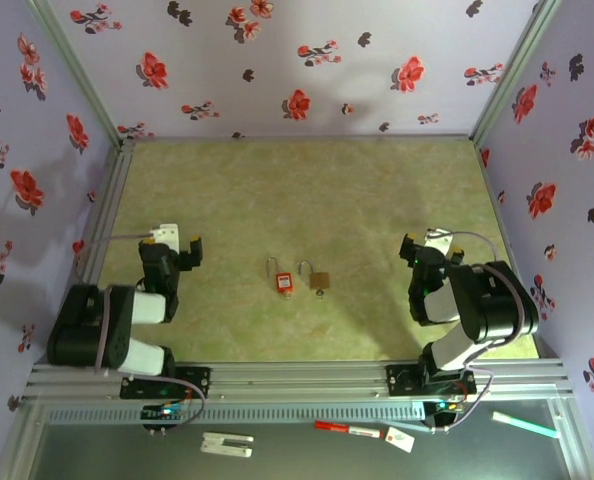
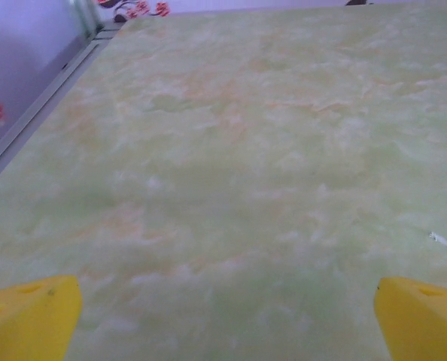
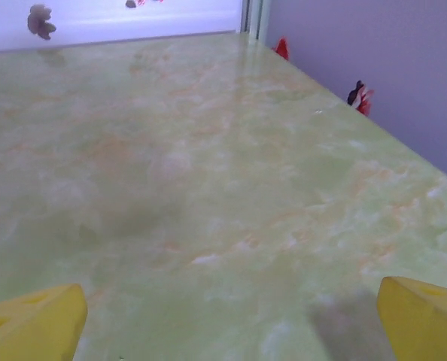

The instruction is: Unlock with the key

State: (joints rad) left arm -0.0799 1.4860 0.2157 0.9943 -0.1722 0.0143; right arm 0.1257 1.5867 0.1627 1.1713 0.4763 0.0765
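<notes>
In the top view two padlocks lie side by side at the middle of the green mat. One is a red padlock [image 1: 282, 281]; the other, a brass padlock [image 1: 319, 278], has its shackle pointing to the far side. A small dark piece [image 1: 320, 292] touches the brass one's near edge; it is too small to tell whether it is the key. My left gripper [image 1: 174, 241] [image 2: 227, 320] is moving at the left, open, with only bare mat between its yellow fingertips [image 2: 31, 316]. Over at the right my right gripper [image 1: 424, 243] [image 3: 231, 320] is open too, nothing between its fingertips [image 3: 423, 316].
Flowered purple walls [image 1: 307, 60] close the mat on three sides, with a metal rail [image 1: 105, 210] along the left. An aluminium frame [image 1: 297, 378] runs along the front. Below it lie a red-and-white marker [image 1: 349, 430], a white clip [image 1: 227, 444] and a pale pen [image 1: 525, 425].
</notes>
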